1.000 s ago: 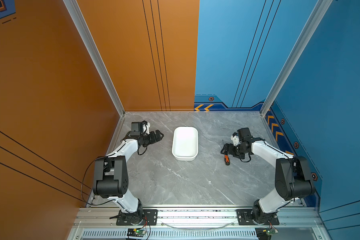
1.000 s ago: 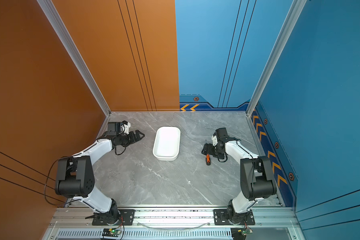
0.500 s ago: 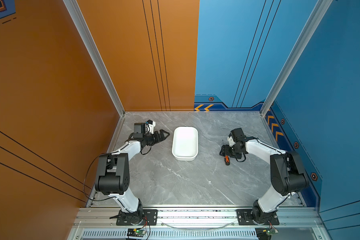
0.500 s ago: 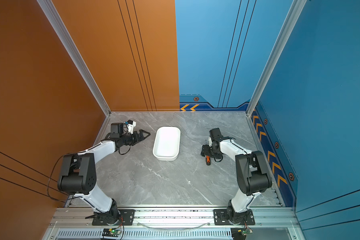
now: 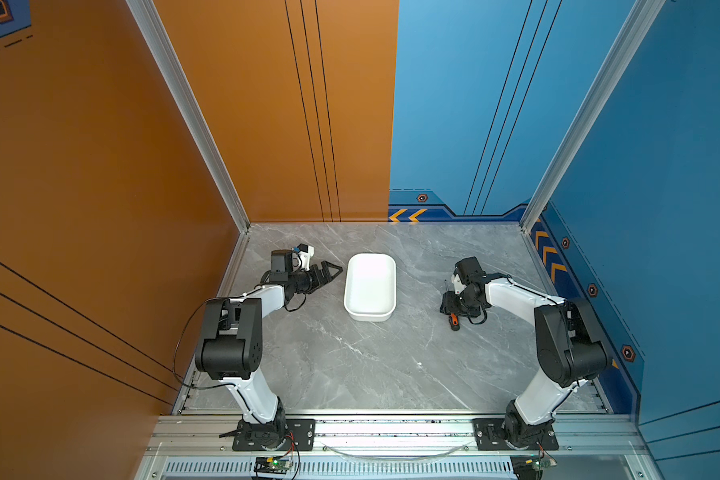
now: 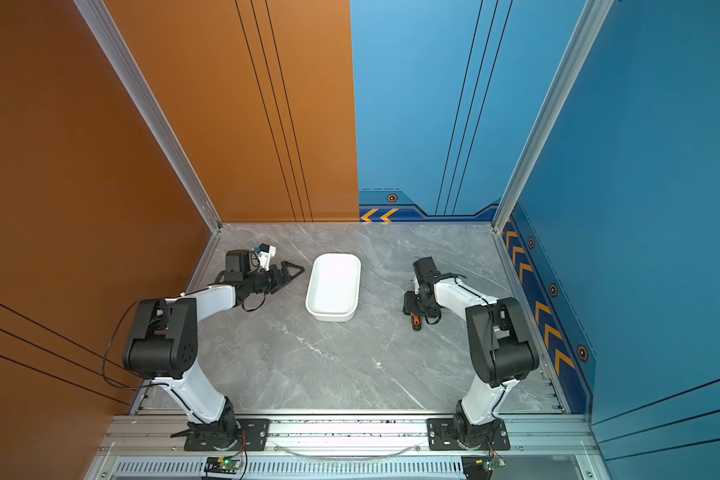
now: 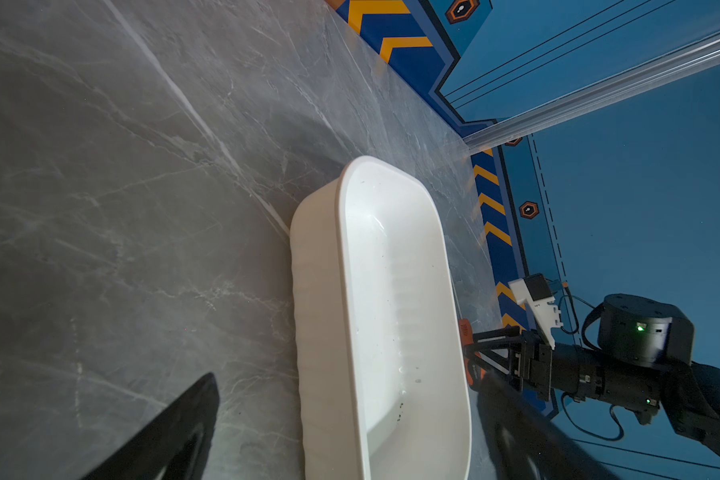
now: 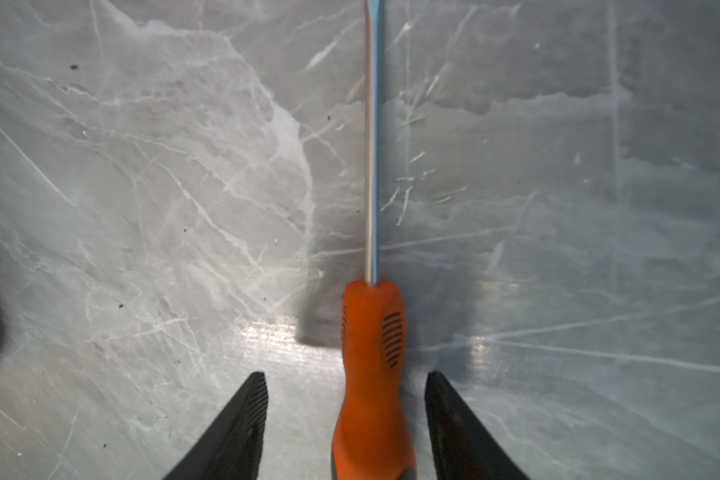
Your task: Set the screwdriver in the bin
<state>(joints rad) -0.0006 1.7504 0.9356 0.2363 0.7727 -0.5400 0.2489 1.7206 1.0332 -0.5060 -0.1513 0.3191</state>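
1. Jaws of the right gripper (image 8: 346, 415) stand apart on either side of the screwdriver's (image 8: 373, 374) orange handle, with a gap of bare table showing on each side; neither finger touches the handle in the right wrist view, so nothing is held.
2. Jaws of the left gripper (image 5: 329, 272) are spread open and empty, and its two dark fingertips (image 7: 184, 424) frame the near end of the bin (image 7: 321, 311) in the left wrist view.
3. The screwdriver lies flat on the grey marble table (image 5: 350, 365), on the right half, roughly midway between the front and back edges. Its thin metal shaft points toward the back edge and its handle toward the front edge.
4. In both top views the right gripper covers most of the screwdriver; only the butt of the handle (image 6: 415, 322) and the tip of the shaft show.
5. The bin (image 5: 370, 318) sits near the middle of the table, its long sides running front to back, and nothing lies in it.
6. The screwdriver is outside the bin, well apart from its right wall.
7. The left gripper hovers just beside the bin's left wall, toward its back end.
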